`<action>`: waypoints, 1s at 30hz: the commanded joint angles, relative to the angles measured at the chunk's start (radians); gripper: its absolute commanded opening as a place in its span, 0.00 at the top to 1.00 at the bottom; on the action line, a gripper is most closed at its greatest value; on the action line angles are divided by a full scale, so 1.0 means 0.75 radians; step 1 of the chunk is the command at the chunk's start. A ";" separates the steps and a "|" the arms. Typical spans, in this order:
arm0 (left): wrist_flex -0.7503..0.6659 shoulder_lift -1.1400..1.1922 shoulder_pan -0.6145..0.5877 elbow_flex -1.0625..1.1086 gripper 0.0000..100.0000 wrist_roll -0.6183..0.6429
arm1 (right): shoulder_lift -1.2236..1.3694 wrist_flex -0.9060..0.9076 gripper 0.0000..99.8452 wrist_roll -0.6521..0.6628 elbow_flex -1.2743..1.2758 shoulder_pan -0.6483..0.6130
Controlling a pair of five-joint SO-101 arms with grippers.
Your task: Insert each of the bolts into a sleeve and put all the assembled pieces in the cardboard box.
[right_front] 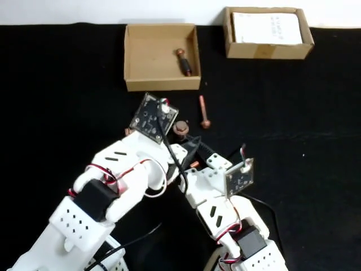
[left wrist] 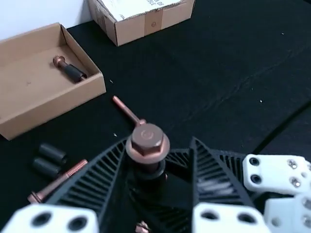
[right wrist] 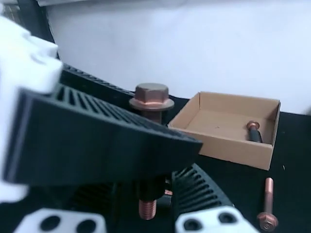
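A copper bolt [left wrist: 147, 141] stands upright through a black sleeve [left wrist: 148, 171], head up. My left gripper [left wrist: 149, 169] is opening around that sleeve just under the head. In the right wrist view the bolt head [right wrist: 151, 97] rises above the left arm's black finger [right wrist: 102, 141], and the threaded tip [right wrist: 147, 208] pokes out below. My right gripper [right wrist: 153, 191] is shut on the sleeve's lower end. The cardboard box [right_front: 146, 56] behind them holds one assembled piece [right_front: 184, 62]. Loose bolts [left wrist: 127, 110] [left wrist: 58, 180] and two sleeves [left wrist: 48, 160] lie on the black table.
A second cardboard box [right_front: 268, 49] with white paper inside stands at the back right. Both arms [right_front: 130, 175] [right_front: 225, 209] crowd the near middle of the table. Open black surface stretches to the right.
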 commanded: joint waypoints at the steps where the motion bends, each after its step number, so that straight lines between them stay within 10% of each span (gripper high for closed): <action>1: 0.133 0.007 0.007 -0.111 0.80 0.002 | -0.021 -0.007 0.99 -0.008 0.159 0.011; 16: 0.581 0.312 -0.435 -1.022 0.83 -0.002 | -0.015 -0.095 0.99 -0.008 0.073 0.197; 21: 0.581 0.306 -0.635 -0.848 0.99 -0.014 | 0.005 -0.093 0.99 -0.002 -0.019 0.228; 30: 0.219 0.228 -0.836 -0.054 0.99 -0.291 | 0.740 -0.388 0.99 -0.002 -0.463 0.318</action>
